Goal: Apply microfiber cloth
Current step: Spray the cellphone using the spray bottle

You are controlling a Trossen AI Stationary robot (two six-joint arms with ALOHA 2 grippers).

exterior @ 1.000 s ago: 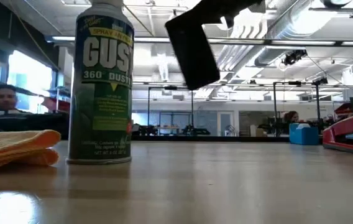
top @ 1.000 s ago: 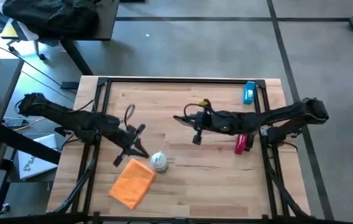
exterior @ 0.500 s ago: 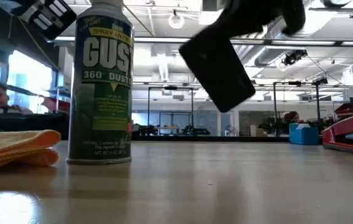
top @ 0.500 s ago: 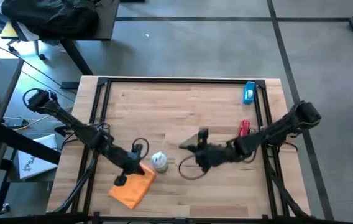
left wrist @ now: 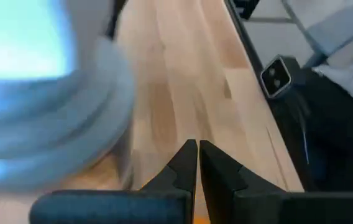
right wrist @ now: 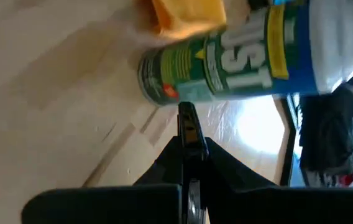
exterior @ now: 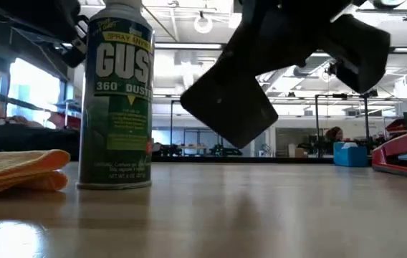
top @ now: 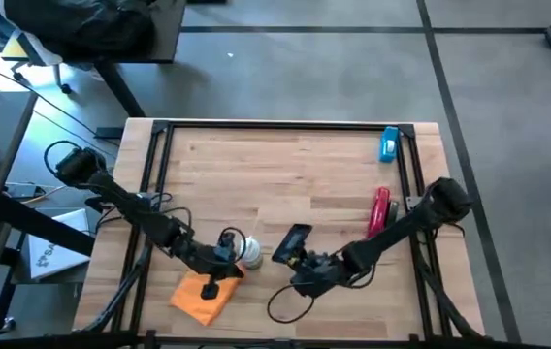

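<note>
Where folded, microfiber cloth [exterior: 17, 170] bright orange.

Two dark jointed arms, looped black cables, wedge-shaped black fingers [left wrist: 186, 163].

My table [top: 285, 160] is a light wooden butcher-block top with a dark metal frame running along its edges. On it, toward the near left, lies the microfiber cloth [top: 198, 297], bright orange and folded. Just beside the cloth stands a green duster spray can [exterior: 115, 97], upright on the wood. Over on my right side a red stapler [top: 379, 211] rests near the frame rail, and a small blue object [top: 389, 144] sits at the far right corner.
</note>
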